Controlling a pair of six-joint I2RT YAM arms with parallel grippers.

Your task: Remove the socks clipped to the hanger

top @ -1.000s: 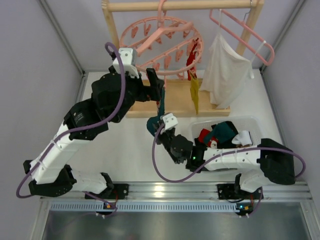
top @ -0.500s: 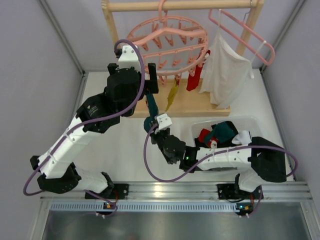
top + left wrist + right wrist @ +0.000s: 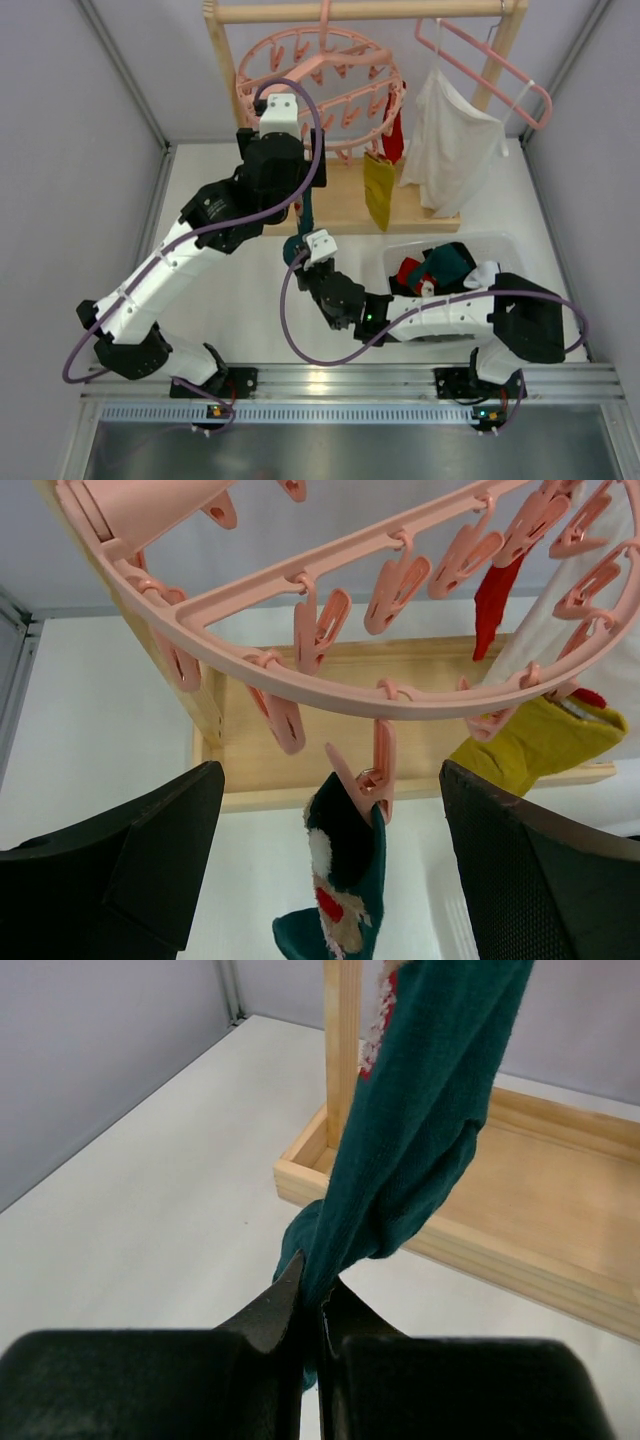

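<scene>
Right fingers: your right gripper [image 3: 315,1305] is pinched fully together on the lower end of the teal sock [image 3: 420,1140], with fabric bunched just above the tips.
Left fingers: your left gripper [image 3: 330,780] is spread wide and holds nothing. The pink clip [image 3: 380,770] hangs in the gap, clear of both pads.
Teal sock: its top is caught in that clip. From there you see it run down taut to the right gripper, in front of the rack base, about mid-worktop.
Hanger: the round pink hanger [image 3: 250,650] hangs from the top bar of the wooden rack [image 3: 340,205] at the far edge, left of centre. Your left wrist sits just under its near rim.
Other socks: a mustard sock [image 3: 378,192] and a red sock [image 3: 392,140] hang clipped on the ring's right side.
Bin: a clear bin [image 3: 500,240] near the right edge holds loose red and teal socks.
White cloth: the white cloth [image 3: 450,140] hangs on a plain pink hanger toward the far right corner.
</scene>
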